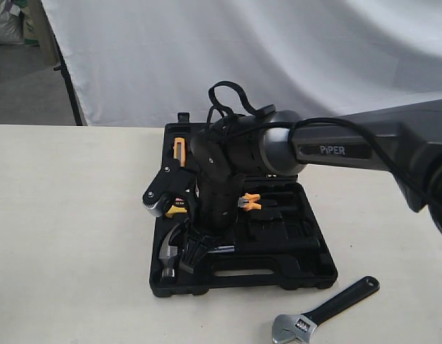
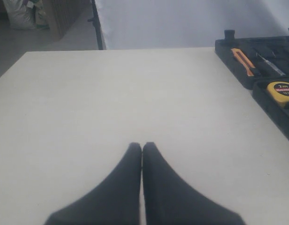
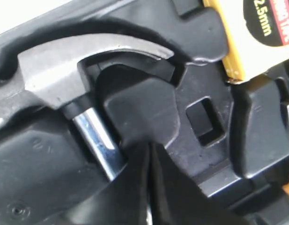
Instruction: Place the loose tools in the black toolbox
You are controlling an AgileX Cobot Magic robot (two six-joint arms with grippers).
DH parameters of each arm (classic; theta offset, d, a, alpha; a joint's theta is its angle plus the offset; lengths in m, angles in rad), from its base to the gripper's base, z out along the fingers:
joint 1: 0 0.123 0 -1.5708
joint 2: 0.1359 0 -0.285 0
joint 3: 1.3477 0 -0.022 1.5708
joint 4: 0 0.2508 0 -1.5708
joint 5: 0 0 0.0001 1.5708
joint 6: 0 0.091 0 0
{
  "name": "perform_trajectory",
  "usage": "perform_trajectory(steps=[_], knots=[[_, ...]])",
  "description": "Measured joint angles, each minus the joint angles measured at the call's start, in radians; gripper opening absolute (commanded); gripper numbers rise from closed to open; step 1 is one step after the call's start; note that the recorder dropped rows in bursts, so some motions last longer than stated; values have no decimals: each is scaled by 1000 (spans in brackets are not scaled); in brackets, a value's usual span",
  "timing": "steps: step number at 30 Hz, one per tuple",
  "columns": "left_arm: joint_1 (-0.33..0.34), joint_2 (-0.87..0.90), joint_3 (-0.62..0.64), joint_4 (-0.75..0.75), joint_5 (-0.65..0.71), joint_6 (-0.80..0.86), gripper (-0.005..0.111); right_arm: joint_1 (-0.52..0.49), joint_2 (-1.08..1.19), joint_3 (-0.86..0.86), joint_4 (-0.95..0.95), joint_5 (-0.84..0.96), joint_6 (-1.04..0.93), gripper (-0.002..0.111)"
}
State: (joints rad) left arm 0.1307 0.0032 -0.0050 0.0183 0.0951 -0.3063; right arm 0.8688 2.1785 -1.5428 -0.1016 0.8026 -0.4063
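Note:
The black toolbox (image 1: 306,276) lies open on the table. The steel claw hammer (image 1: 167,259) rests in a moulded recess at the box's front left; its head (image 3: 55,75) and chrome shaft (image 3: 95,136) fill the right wrist view. My right gripper (image 1: 193,252) points down onto the box, fingers shut (image 3: 149,146) right over the shaft, gripping nothing. The silver adjustable wrench (image 1: 324,309) lies loose on the table in front of the box. My left gripper (image 2: 142,146) is shut over bare table, left of the toolbox (image 2: 233,65). The black tape roll is out of view.
A yellow tape measure (image 1: 179,204) (image 2: 281,89) (image 3: 256,28), orange-handled pliers (image 1: 249,202) and an orange knife (image 1: 179,150) (image 2: 242,60) sit in the box. The right arm (image 1: 335,150) and its cable hang over the box. A white cloth (image 1: 242,50) backs the table.

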Motion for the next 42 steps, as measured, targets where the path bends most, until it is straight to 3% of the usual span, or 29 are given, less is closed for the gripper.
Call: perform_trajectory(steps=[26, 34, 42], knots=[[0, 0, 0, 0, 0, 0, 1, -6, -122, -70, 124, 34, 72, 0], [0, 0, 0, 0, 0, 0, 1, -6, -37, 41, 131, 20, 78, 0], [0, 0, 0, 0, 0, 0, 1, -6, -48, 40, 136, 17, 78, 0]])
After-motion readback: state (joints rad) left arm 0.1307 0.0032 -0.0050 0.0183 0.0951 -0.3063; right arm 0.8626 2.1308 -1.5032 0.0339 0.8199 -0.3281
